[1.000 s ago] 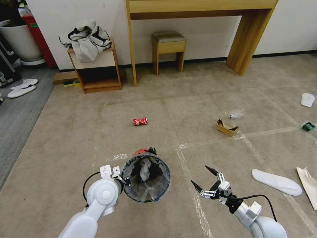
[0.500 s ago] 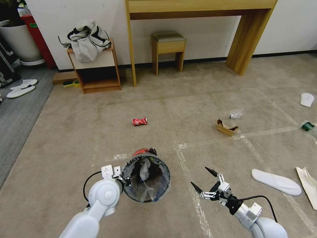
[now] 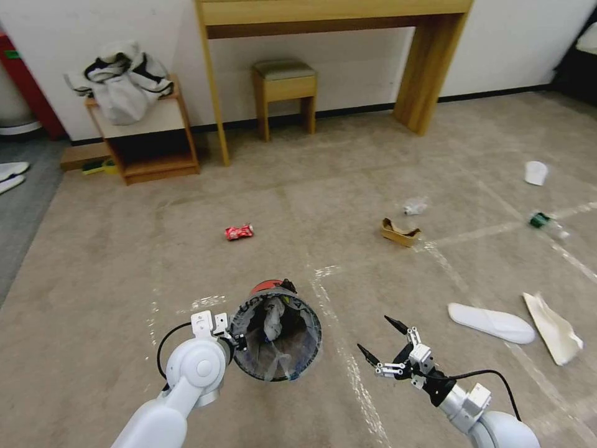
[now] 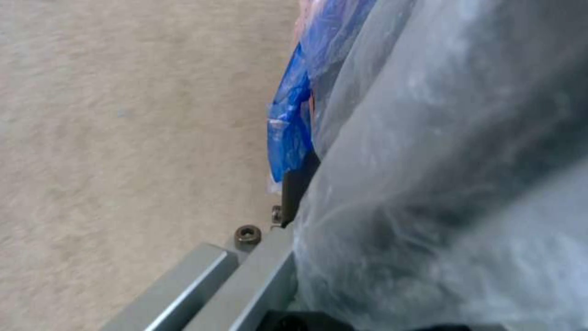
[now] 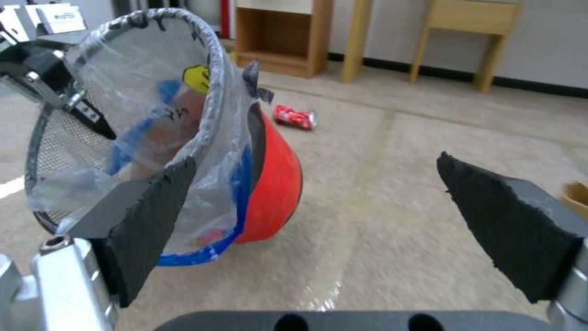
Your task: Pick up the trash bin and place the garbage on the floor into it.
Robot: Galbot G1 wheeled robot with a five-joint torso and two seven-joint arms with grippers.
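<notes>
The trash bin [image 3: 275,336], red with a clear bag, hangs tilted above the floor [image 3: 348,186], mouth toward me. My left gripper [image 3: 235,340] is shut on its rim; in the left wrist view a dark finger [image 4: 297,183] presses the bag's blue edge [image 4: 290,131]. To the bin's right, my right gripper [image 3: 378,340] is open, and its pads [image 5: 152,216] frame the floor. The garbage lies scattered: a crushed red can [image 3: 239,232], a cardboard piece [image 3: 400,231], crumpled plastic [image 3: 415,206], a white slipper [image 3: 491,323] and paper [image 3: 553,328].
A white cup [image 3: 535,172] and a green-capped bottle [image 3: 542,219] lie at the far right. A wooden desk [image 3: 336,12], a stool [image 3: 284,84] and a low shelf [image 3: 146,134] with clothes stand along the back wall. A grey carpet strip [image 3: 22,211] runs down the left.
The whole picture has shifted left, so the camera has turned right. Both arms and the bin keep their places before me.
</notes>
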